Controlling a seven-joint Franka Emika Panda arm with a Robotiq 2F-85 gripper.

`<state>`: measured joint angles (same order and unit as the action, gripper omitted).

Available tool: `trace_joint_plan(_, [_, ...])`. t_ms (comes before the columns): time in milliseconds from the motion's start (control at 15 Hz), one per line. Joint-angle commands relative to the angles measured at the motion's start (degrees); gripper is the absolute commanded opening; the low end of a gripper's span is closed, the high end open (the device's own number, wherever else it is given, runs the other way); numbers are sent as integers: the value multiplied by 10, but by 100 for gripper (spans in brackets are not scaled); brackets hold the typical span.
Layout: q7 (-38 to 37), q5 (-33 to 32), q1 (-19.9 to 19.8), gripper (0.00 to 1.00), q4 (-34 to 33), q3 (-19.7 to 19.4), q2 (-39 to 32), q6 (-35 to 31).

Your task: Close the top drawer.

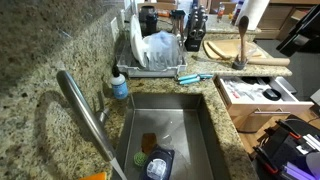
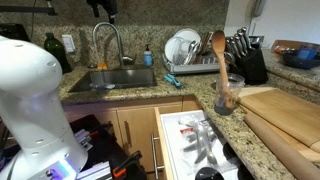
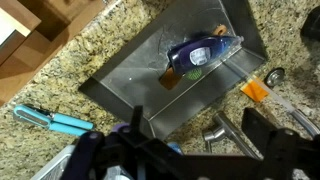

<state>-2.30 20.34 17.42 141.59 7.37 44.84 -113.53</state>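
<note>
The top drawer (image 2: 188,140) stands pulled out of the cabinet below the counter. It has white inner walls, a light wooden front and small dark and white items inside. It also shows in an exterior view (image 1: 255,92), right of the sink. My gripper (image 3: 200,135) hangs high above the steel sink (image 3: 170,70), far from the drawer. Its two dark fingers are wide apart with nothing between them. In an exterior view only its dark tip (image 2: 103,8) shows at the top edge, above the faucet (image 2: 105,40). The drawer is partly in the wrist view.
The sink (image 1: 170,130) holds a blue-and-white item (image 3: 200,50). A dish rack (image 1: 155,50), soap bottle (image 1: 119,85), cutting board (image 2: 280,110), jar with a wooden spoon (image 2: 220,70) and knife block (image 2: 245,55) stand on the granite counter. My white arm base (image 2: 30,90) is beside the cabinets.
</note>
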Motion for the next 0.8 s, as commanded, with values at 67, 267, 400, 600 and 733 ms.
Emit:
trace_joint_plan(67, [5,6,-10,100,-2,7,0,4])
trace_joint_plan(267, [5,6,-10,100,-2,7,0,4])
trace_joint_plan(400, [-10,5,-23,100,5,14,-46,-12])
trace_joint_plan(600, [-61,-20,-60,100,71,33,-81,-73])
trace_joint_plan(733, [-93,-26,-79,100,109,42,-125,-120])
